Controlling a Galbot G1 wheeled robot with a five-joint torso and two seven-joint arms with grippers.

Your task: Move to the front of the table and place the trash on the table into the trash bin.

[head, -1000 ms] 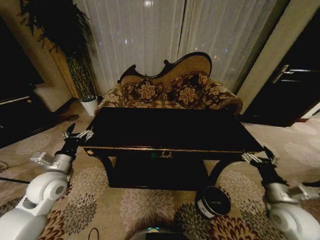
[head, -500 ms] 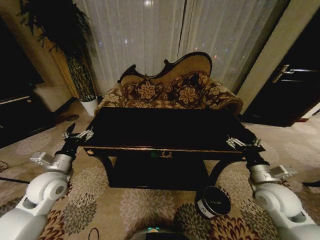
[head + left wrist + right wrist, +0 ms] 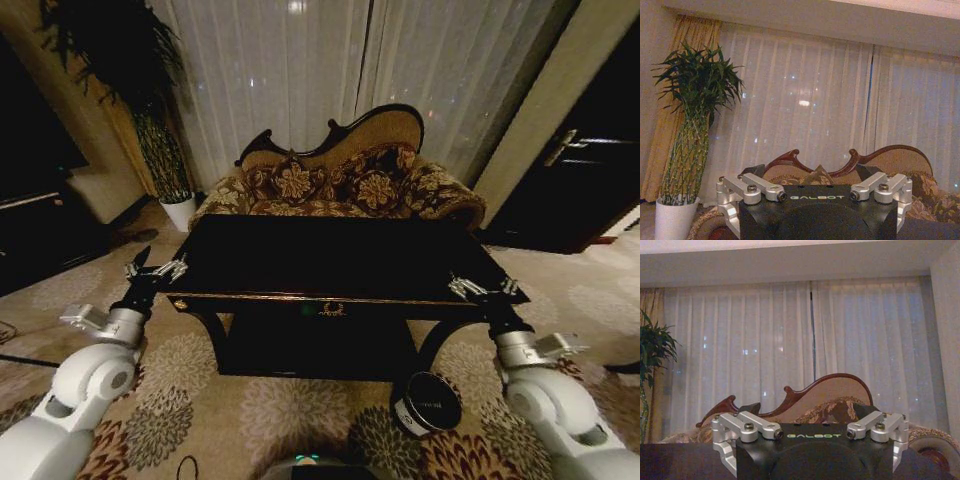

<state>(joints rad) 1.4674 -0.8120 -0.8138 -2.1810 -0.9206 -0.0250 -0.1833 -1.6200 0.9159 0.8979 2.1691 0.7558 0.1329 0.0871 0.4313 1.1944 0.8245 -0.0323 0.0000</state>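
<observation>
Plainly, the right pincer (image 3: 484, 287) stood spread apart and empty, over the front right corner of the bench (image 3: 340, 258). Off the bench's left front corner the left pincer (image 3: 155, 269) hung, fingers also apart, holding nothing. The trash bin (image 3: 427, 402) stood upright on the carpet (image 3: 300, 415) before the bench's right leg.

The glossy black table (image 3: 340, 262) stands on patterned carpet (image 3: 290, 415).
</observation>
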